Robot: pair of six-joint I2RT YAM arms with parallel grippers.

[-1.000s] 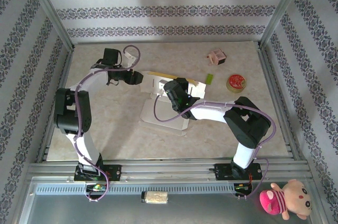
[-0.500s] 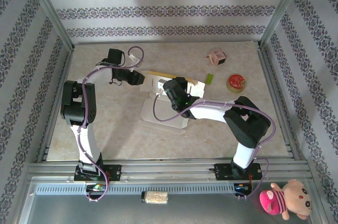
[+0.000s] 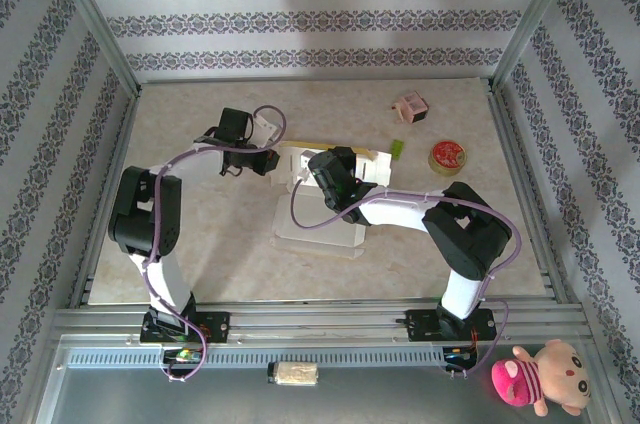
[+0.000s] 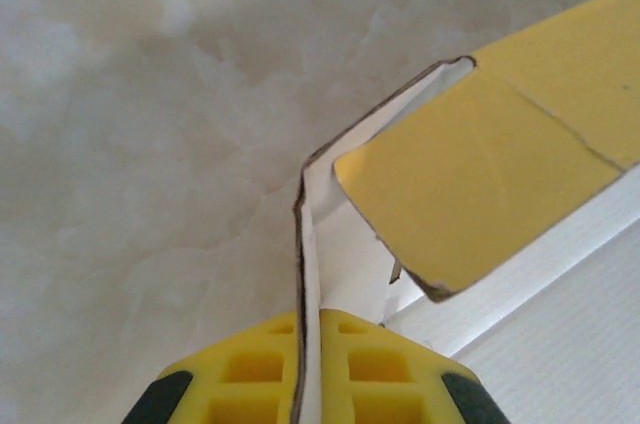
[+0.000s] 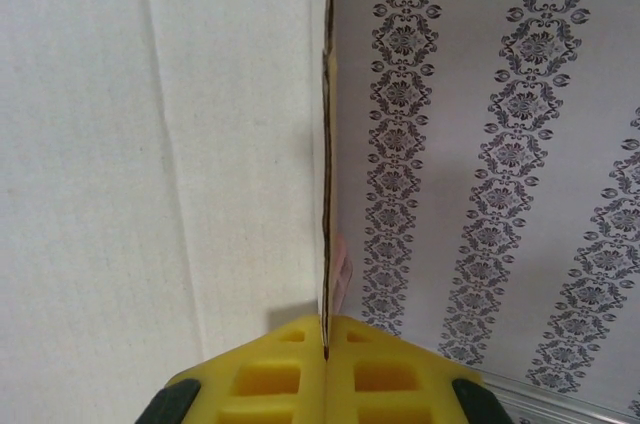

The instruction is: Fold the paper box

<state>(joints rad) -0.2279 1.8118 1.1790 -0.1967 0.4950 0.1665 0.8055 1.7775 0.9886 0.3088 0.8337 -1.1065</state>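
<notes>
loc: robot lab cell | evid: alu frame rails, wallpaper panel walls, marble-look tbl

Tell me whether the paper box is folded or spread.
Partly folded: the paper box lies mostly flat, white side up, with a far yellow flap raised.

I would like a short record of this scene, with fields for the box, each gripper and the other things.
paper box: partly folded; white panel lies on the table, yellow side shows at the far edge
left gripper: shut on a flap edge of the paper box
right gripper: shut on an upright panel edge of the paper box
other things: pink box, red round item, green piece, all to the far right
</notes>
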